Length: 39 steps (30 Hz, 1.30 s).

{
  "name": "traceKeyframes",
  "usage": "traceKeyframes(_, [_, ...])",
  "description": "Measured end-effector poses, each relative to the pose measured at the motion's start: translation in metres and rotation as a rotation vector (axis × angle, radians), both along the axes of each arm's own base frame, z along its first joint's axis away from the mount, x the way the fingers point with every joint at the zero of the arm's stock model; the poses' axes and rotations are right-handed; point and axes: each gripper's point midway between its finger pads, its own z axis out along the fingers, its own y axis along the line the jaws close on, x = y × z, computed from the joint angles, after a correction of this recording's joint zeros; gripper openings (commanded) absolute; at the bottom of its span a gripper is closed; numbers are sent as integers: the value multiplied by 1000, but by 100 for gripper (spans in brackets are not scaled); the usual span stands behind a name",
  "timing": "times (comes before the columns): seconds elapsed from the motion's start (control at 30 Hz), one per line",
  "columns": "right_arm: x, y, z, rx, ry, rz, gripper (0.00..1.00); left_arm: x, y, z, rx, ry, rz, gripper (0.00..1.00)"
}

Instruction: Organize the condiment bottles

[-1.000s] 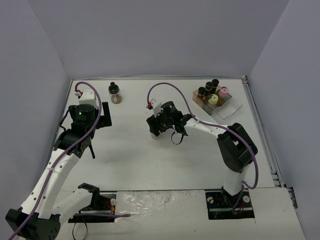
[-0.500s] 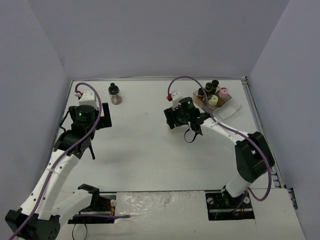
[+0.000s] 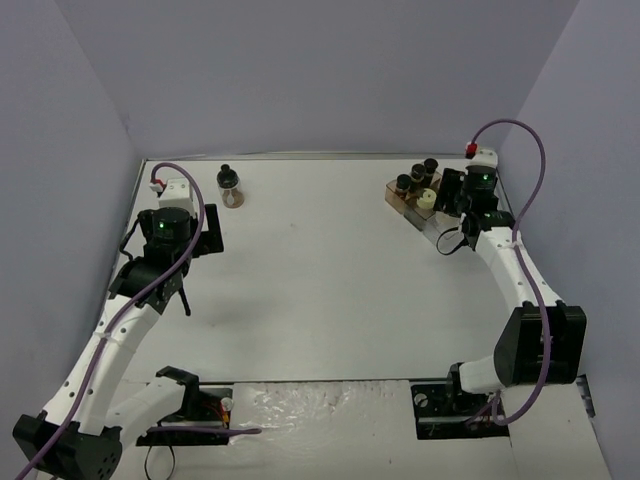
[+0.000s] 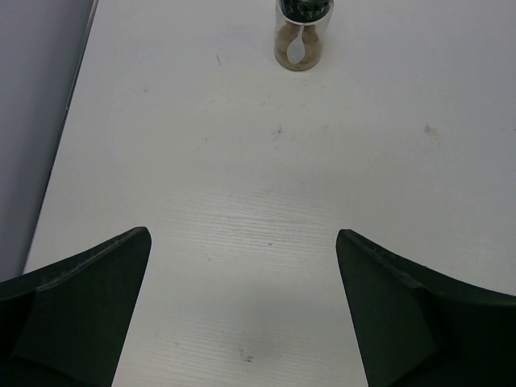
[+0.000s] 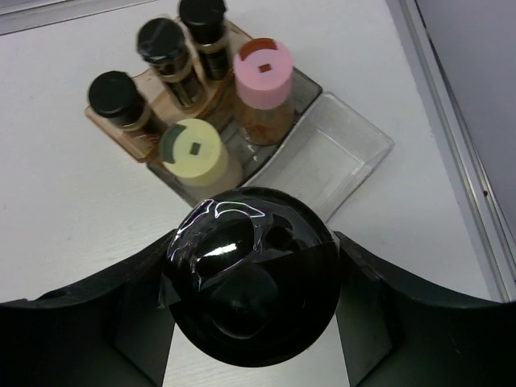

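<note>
My right gripper point(image 5: 251, 246) is shut on a black-capped jar point(image 5: 242, 274) and holds it above the near side of the stepped rack point(image 5: 339, 157). The rack holds a pink-capped jar point(image 5: 262, 66), a pale-yellow-capped jar point(image 5: 193, 149) and three black-capped jars point(image 5: 113, 93). In the top view the right gripper point(image 3: 450, 195) is at the rack point(image 3: 398, 202) at the far right and hides the pink jar. One more black-capped jar point(image 3: 231, 186) with brown contents stands alone at the far left, also in the left wrist view point(image 4: 302, 32). My left gripper point(image 4: 242, 306) is open and empty, short of that jar.
The rack's clear lower step point(image 5: 310, 165) is bare. A metal rail point(image 3: 520, 250) runs along the table's right edge. Purple walls close the table on three sides. The left gripper point(image 3: 208, 238) hovers over bare white table.
My right arm has swung from the table's middle to the far right with the black-capped jar in it, now over the rack. The left arm has not moved.
</note>
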Motion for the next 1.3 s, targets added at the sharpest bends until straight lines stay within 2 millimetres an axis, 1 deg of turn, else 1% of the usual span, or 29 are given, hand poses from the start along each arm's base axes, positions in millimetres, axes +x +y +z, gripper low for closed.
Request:
traceKeyframes(0.1, [3,-22,-8,11,27,-69,0,1,0,-1,0,5,-2,97])
traceKeyframes(0.23, [22,-44,-20,23,45,-123,0,1,0,-2,1,8,-1,97])
traceKeyframes(0.33, [32,-58,-34,29,69,-153,0,1,0,-2,1,7,1,97])
traceKeyframes(0.43, [38,-68,-51,30,99,-175,0,1,0,-2,1,7,1,97])
traceKeyframes(0.57, [47,-72,-66,43,115,-177,0,1,0,-2,1,8,1,97])
traceKeyframes(0.73, [59,-74,-76,44,103,-174,0,1,0,-2,1,8,1,97])
traceKeyframes(0.93, [67,-82,-90,45,99,-189,1,1,1,-2,1,8,2,97])
traceKeyframes(1.0, [69,-86,-94,44,96,-196,4,1,1,-2,1,8,2,97])
traceKeyframes(1.07, [71,-90,-99,45,96,-202,9,1,1,-3,1,9,3,97])
traceKeyframes(1.17, [72,-94,-104,45,96,-211,22,2,1,-3,2,12,4,97])
traceKeyframes(1.23, [74,-96,-106,45,94,-213,29,2,1,-4,3,15,5,97])
traceKeyframes(1.3, [75,-96,-109,45,93,-213,40,3,2,-6,5,21,8,97])
